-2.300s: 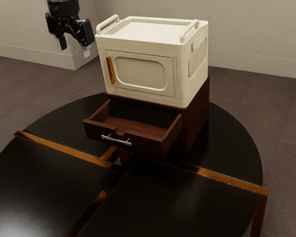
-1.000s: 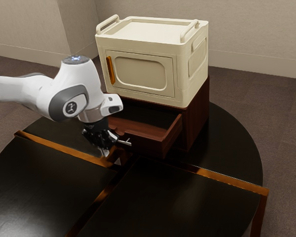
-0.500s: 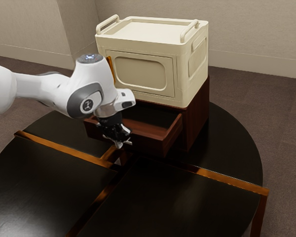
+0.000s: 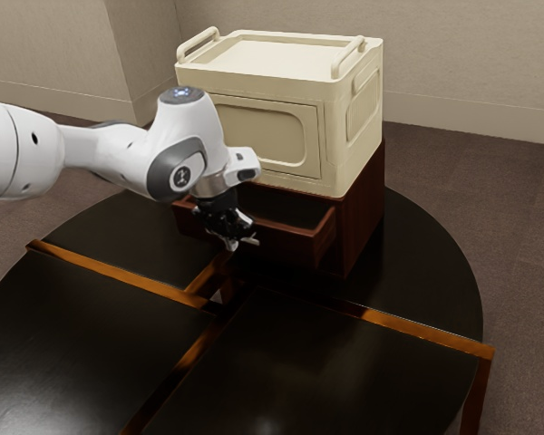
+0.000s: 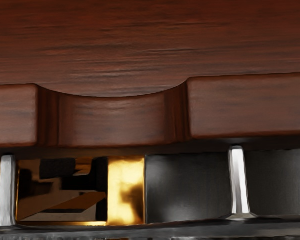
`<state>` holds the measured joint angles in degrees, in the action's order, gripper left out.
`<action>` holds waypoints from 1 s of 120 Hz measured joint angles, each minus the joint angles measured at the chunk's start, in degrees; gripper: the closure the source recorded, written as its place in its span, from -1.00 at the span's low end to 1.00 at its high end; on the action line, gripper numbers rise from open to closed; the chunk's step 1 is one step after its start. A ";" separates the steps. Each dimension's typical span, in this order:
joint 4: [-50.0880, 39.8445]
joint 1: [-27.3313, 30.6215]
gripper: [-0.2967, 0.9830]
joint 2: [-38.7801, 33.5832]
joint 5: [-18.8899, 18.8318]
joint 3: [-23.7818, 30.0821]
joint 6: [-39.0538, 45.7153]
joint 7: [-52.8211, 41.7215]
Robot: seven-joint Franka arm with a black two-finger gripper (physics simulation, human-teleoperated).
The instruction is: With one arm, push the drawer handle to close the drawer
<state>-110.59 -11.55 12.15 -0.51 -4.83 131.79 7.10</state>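
My pincer (image 4: 231, 243) stood at the handle (image 5: 115, 231); spread or pressed together, I could not tell. The drawer (image 4: 290, 246) protruded from its cabinet (image 4: 361, 217); proper closing required level, steady, square pressure.

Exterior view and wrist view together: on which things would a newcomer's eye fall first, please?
Probably first on the cream, box-shaped plastic cabinet, which stands on the red-brown, boxy wooden drawer unit. Next, the white, rounded robot arm reaches in from the exterior view's left, its black two-finger pincer at the silver metal bar handle of the partly open drawer.
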 joint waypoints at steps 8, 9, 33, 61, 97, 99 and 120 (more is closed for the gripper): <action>1.91 0.44 0.69 1.77 0.64 -0.07 0.00 -0.42; 2.17 0.47 0.69 1.99 0.71 -0.07 0.00 -0.48; 8.03 0.63 0.69 6.25 1.56 -0.09 -0.03 -1.92; 13.08 0.85 0.69 10.35 1.92 -0.05 -0.04 -3.66; 18.50 1.15 0.69 14.09 2.66 -0.02 -0.09 -6.33; 18.64 1.28 0.69 14.22 2.67 -0.01 -0.09 -6.50; 18.88 1.70 0.69 14.45 3.35 0.02 -0.10 -8.24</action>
<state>-91.71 -9.85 26.60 2.84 -4.81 131.68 -1.14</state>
